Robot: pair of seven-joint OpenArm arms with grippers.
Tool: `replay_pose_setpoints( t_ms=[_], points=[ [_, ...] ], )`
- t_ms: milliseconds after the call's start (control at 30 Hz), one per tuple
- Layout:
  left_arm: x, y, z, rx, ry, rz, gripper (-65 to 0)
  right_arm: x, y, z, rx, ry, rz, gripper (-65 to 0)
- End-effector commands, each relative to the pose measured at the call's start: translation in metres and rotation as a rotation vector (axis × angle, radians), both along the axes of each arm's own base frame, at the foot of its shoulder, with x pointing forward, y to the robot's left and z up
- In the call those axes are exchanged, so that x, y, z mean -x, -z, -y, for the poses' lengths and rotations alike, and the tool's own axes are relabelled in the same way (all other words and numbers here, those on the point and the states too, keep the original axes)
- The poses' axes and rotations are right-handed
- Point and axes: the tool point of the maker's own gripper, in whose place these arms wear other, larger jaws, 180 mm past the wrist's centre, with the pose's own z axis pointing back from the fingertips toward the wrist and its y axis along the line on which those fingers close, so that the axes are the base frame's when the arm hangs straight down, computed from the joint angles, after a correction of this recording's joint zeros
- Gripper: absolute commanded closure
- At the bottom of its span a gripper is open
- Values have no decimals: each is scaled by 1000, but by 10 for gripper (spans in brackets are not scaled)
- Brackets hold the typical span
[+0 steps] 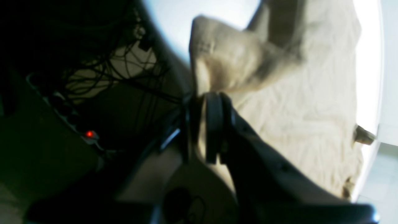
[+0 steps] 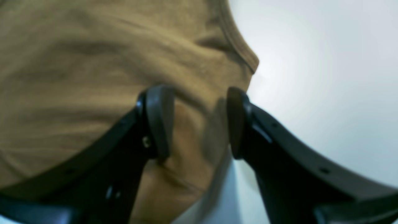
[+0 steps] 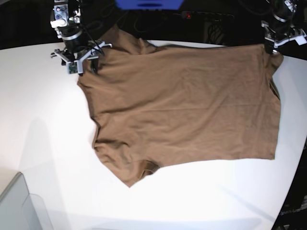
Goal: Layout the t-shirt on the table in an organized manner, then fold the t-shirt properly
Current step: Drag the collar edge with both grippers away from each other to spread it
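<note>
The tan-brown t-shirt point(image 3: 182, 105) lies spread almost flat on the white table point(image 3: 48, 143), with one sleeve pointing toward the near edge. My left gripper point(image 3: 269, 48) is at the shirt's far right corner. In the left wrist view its jaws point(image 1: 200, 96) stand nearly together with a fold of the t-shirt point(image 1: 295, 109) pinched between them, and the corner stands up above the fingertips. My right gripper point(image 3: 81, 67) hovers at the far left corner. In the right wrist view it point(image 2: 196, 93) is open, straddling the shirt's point(image 2: 93, 62) hemmed edge beside bare table point(image 2: 311, 77).
A grey translucent bin point(image 3: 14, 206) sits at the near left corner. Behind the table's far edge are dark cables and a power strip with a red light point(image 1: 89, 134). A blue object point(image 3: 148, 4) is at the top middle. The table's curved edge point(image 3: 292, 191) runs down the right.
</note>
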Motion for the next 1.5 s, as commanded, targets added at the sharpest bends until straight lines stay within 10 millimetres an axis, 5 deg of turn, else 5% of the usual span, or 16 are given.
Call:
replay_pose_setpoints(
  t_ms=[0, 533, 833, 933, 1100, 1467],
  points=[
    [-4, -11, -6, -11, -8, 45, -78, -4, -9, 0, -5, 1, 39, -285],
    [25, -33, 4, 186, -21, 145, -80, -21, -37, -5, -5, -12, 123, -284],
    [-38, -63, -11, 158, 23, 294, -80, -56, -57, -13, -14, -30, 210, -281],
    [-57, -68, -22, 92, 48, 276, -80, -68, -64, -14, -15, -35, 240, -222],
    [-74, -55, -29, -13, 70, 156, -79, -84, -64, -14, -23, -27, 256, -12],
    [-106, -1, -22, 68, 65, 19, -78, -106, -25, -13, -30, -6, 124, 0]
  ],
)
